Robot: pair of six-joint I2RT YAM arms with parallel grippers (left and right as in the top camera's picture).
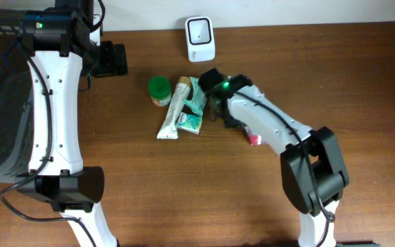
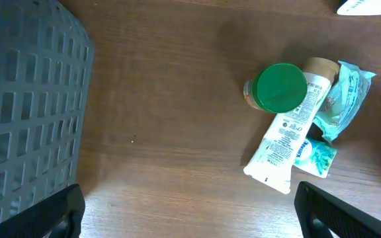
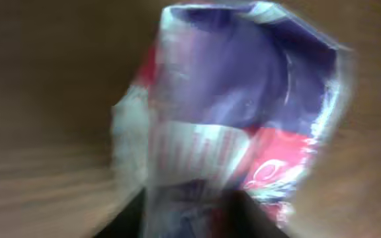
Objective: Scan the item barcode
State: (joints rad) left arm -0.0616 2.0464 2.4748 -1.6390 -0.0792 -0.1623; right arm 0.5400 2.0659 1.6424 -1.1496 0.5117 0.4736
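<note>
The task's thing appears to be the purple, red and white packet (image 3: 243, 119) that fills the right wrist view, blurred and very close to the camera; from overhead only its red and white end shows on the wooden table (image 1: 362, 62), poking out from under the right forearm, just beside the right gripper (image 1: 228, 118); its long axis seems to run up and down the wrist view, roughly along the gripper's reach, though the blur makes this uncertain; dark shapes at the bottom of that view are probably the fingers, but whether they clamp the packet, merely touch it or stand off it I cannot tell; the left gripper (image 2: 187, 215) is released, its fingers spread to the two lower corners of its own view, hanging near the grey basket (image 2: 25, 106) and well apart from the packet; the right arm is therefore clearly the nearer one; the white scanner (image 1: 200, 38) stands at the table's far edge, beyond the green-lidded jar (image 1: 159, 89), the white tube (image 1: 171, 113) and the teal sachets (image 1: 193, 103); judging from this, the coming move turns on laying the packet down beside that cluster and drawing the right gripper away.
</note>
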